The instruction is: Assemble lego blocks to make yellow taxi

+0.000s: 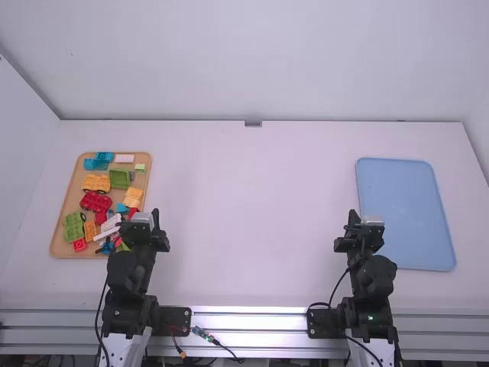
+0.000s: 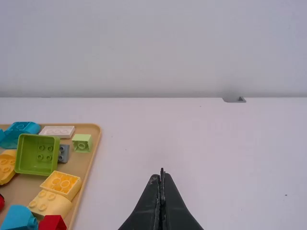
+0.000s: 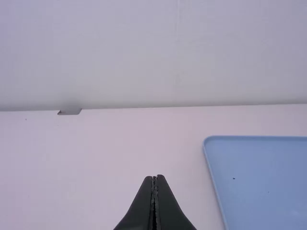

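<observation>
Closed fingertip to fingertip with nothing between them, my black left gripper hangs near the parts, in what I take for a ready pose that keeps its tips clear of the heap. For the taxi, I would look first to the yellow wheeled plastic base, lying loose among the blocks; a car needs something to roll on. Near it rest a rectangular yellow block and a yellow curved-edged block, likely bodywork. Beside these, the hollow green block shows me its open inside, and a red wheeled base adds a choice of colour to get wrong. All lie in the tan tray, whose raised rim probably serves to keep them within my left arm's reach. I see no taxi joined up. Farther out, the white worktop between my arms would give room for pressing studs together. My right gripper is also closed, holding nothing, beside the flat blue tray, perhaps meant for the finished car.
</observation>
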Robot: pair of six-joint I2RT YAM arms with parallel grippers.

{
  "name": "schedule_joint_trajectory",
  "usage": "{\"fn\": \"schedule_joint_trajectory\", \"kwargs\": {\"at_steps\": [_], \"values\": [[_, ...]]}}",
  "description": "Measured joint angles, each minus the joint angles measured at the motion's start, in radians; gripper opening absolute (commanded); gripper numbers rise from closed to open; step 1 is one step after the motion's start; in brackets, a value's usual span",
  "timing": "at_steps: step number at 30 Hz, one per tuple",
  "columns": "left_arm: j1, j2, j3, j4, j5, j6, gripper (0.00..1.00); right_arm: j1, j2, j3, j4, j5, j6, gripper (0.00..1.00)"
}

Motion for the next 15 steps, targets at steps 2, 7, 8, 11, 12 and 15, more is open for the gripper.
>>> {"fn": "schedule_joint_trajectory", "kwargs": {"at_steps": [2,7,8,11,12,15], "values": [[0.0,0.0,0.0,0.001,0.0,0.0,0.0,0.0,0.0,0.0,0.002,-0.003,0.003,0.01],[0.0,0.001,0.0,0.001,0.0,-0.001,0.02,0.0,0.002,0.0,0.002,-0.004,0.0,0.02],[0.0,0.004,0.0,0.001,0.0,-0.001,0.03,0.0,0.005,0.0,0.003,-0.005,0.002,0.03],[0.0,0.013,0.0,0.001,0.0,-0.001,0.05,0.0,0.02,0.0,0.002,-0.01,-0.001,0.05],[0.0,0.018,0.0,0.001,0.0,-0.001,0.06,0.0,0.029,0.001,0.002,-0.01,0.0,0.06],[0.0,0.037,0.002,0.0,0.0,-0.001,0.1,0.0,0.058,0.005,0.0,-0.018,-0.002,0.1]]}}
